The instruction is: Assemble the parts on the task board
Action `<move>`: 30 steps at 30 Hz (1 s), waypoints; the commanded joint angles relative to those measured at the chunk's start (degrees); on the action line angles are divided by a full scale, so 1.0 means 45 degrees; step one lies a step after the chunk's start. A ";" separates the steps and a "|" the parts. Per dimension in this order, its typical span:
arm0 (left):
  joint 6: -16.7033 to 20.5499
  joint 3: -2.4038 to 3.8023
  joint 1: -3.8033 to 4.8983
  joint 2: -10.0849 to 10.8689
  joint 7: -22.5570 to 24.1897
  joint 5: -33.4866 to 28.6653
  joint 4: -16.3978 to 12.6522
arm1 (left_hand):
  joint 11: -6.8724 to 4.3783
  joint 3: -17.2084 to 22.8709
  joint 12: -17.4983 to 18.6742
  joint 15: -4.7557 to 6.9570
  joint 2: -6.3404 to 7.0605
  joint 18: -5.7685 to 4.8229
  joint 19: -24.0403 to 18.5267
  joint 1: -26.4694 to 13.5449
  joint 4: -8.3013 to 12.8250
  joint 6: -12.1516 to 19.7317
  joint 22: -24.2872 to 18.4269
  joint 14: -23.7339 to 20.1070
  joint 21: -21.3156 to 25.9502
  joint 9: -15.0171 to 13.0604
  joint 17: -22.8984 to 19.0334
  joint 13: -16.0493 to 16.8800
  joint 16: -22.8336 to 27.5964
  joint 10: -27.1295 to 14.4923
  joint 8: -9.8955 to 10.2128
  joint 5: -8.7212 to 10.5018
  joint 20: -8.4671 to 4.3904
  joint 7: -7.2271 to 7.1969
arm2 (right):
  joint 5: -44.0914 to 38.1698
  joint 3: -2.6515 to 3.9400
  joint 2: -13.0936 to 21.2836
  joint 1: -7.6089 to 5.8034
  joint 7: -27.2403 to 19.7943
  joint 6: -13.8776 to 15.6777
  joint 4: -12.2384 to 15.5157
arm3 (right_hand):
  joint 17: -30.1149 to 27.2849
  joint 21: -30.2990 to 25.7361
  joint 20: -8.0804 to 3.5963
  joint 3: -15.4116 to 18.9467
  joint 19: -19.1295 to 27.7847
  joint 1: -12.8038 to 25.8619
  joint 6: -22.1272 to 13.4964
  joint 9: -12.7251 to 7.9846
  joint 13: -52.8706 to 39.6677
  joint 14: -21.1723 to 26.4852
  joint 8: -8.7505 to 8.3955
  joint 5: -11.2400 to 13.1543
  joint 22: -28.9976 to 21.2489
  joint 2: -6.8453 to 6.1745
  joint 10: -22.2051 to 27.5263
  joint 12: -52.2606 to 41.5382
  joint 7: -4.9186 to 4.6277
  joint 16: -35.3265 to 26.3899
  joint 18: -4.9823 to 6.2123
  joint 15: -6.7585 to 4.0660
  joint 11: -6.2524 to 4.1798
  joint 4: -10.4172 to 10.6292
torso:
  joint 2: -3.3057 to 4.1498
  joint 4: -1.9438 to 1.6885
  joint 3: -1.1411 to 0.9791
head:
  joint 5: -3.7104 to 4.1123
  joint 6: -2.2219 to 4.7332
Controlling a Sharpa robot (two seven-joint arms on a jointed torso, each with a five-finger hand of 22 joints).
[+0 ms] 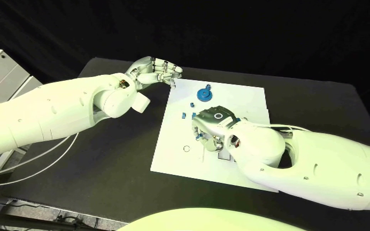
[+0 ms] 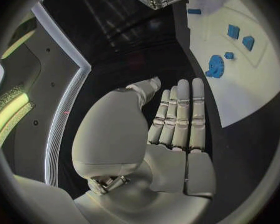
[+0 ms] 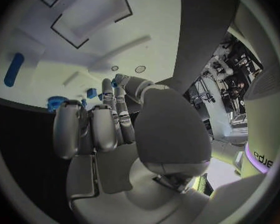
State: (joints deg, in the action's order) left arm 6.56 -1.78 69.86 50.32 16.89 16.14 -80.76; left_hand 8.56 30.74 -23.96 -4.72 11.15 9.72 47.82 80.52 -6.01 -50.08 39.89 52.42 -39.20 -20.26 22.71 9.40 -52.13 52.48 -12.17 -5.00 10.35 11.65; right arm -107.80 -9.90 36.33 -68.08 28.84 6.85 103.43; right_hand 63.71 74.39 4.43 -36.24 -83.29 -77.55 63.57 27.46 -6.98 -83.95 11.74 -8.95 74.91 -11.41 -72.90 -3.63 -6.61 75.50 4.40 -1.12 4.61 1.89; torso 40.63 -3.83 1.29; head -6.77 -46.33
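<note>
Worktop (image 1: 115,151): black, carrying all items. Task board (image 1: 231,100): white plate, lain beneath the right hand (image 1: 212,126), which most likely holds something. Left hand (image 1: 156,71): released, fingers straight, held beside the board's far corner. Blue gear (image 1: 205,93): seated between both hands. Small blue parts (image 1: 187,115): found just beside the right hand; slow, square seating is advised.

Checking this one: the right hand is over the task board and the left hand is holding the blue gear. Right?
Not quite. The left hand holds nothing; it hangs beside the task board, fingers together. The blue gear lies on the board, as the head view shows. The right hand is indeed over the board.
</note>
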 commanded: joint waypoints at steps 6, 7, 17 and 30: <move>-0.0003 0.0010 0.0006 -0.0017 0.0081 -0.0018 -0.0042 | -0.0027 -0.0071 -0.0019 -0.0021 -0.0031 0.0141 0.0059 0.0101 -0.0001 0.0120 -0.0015 0.0024 0.0052 0.0021 -0.0013 -0.0015 0.0083 -0.0096 0.0031 0.0050 0.0024 -0.0004 | -0.0152 -0.0044 -0.0170 0.0027 0.0135 -0.0644 -0.0191 | 0.0000 -0.0008 -0.0028 0.0067 -0.0077 0.0013 -0.0048 0.0024 -0.0011 -0.0349 0.0034 -0.0066 0.1033 0.0092 -0.0456 -0.0023 -0.0053 0.0041 -0.0198 -0.0106 -0.0373 0.0016 | 0.0003 -0.0009 -0.0001 | -0.0035 -0.0065; -0.0004 0.0010 0.0006 -0.0018 0.0081 -0.0018 -0.0042 | -0.0027 -0.0071 -0.0019 -0.0021 -0.0031 0.0141 0.0059 0.0101 -0.0001 0.0120 -0.0015 0.0024 0.0052 0.0021 -0.0013 -0.0015 0.0083 -0.0096 0.0031 0.0050 0.0024 -0.0004 | -0.0145 -0.0048 -0.0184 0.0032 0.0128 -0.0650 -0.0208 | 0.0000 -0.0008 -0.0028 0.0067 -0.0077 0.0013 -0.0048 0.0024 -0.0011 -0.0349 0.0034 -0.0066 0.1033 0.0092 -0.0456 -0.0023 -0.0053 0.0041 -0.0198 -0.0106 -0.0373 0.0016 | 0.0003 -0.0009 -0.0001 | -0.0035 -0.0065; -0.0006 0.0010 0.0006 -0.0009 0.0067 -0.0010 -0.0038 | -0.0027 -0.0071 -0.0019 -0.0021 -0.0031 0.0141 0.0059 0.0101 -0.0001 0.0120 -0.0015 0.0024 0.0052 0.0021 -0.0013 -0.0015 0.0083 -0.0096 0.0031 0.0050 0.0024 -0.0004 | -0.0117 -0.0069 -0.0251 0.0078 0.0131 -0.0656 -0.0327 | -0.0005 -0.0005 -0.0028 0.0067 -0.0079 0.0021 -0.0054 0.0034 -0.0013 -0.0346 0.0039 -0.0067 0.1037 0.0095 -0.0453 -0.0023 -0.0050 0.0042 -0.0199 -0.0107 -0.0375 0.0019 | 0.0007 -0.0012 0.0002 | -0.0066 -0.0098; -0.0018 0.0010 0.0006 -0.0014 0.0050 -0.0005 -0.0035 | -0.0027 -0.0071 -0.0019 -0.0021 -0.0031 0.0141 0.0059 0.0101 -0.0001 0.0120 -0.0015 0.0024 0.0052 0.0021 -0.0013 -0.0015 0.0083 -0.0096 0.0031 0.0050 0.0024 -0.0004 | -0.0105 -0.0090 -0.0333 0.0114 0.0140 -0.0654 -0.0503 | 0.0000 -0.0025 -0.0028 0.0063 -0.0071 0.0024 -0.0057 0.0043 -0.0016 -0.0346 0.0044 -0.0071 0.1026 0.0107 -0.0453 -0.0023 -0.0049 0.0048 -0.0195 -0.0108 -0.0377 0.0022 | 0.0011 -0.0018 -0.0008 | -0.0068 -0.0121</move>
State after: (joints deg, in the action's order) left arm 6.60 -1.79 69.86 50.33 16.82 16.15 -80.77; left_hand 8.60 30.74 -23.96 -4.72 11.15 9.72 47.82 80.52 -6.01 -50.08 39.89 52.42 -39.20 -20.26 22.72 9.41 -52.13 52.43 -12.17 -5.00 10.35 11.66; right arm -107.77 -10.25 34.89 -67.64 29.26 4.88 101.28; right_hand 63.69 74.38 4.43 -36.24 -83.29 -77.35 63.47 27.70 -6.99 -83.95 11.73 -9.11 74.95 -11.62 -73.02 -3.42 -6.51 75.49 4.40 -1.12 4.50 1.89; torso 40.65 -3.88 1.27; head -7.11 -46.87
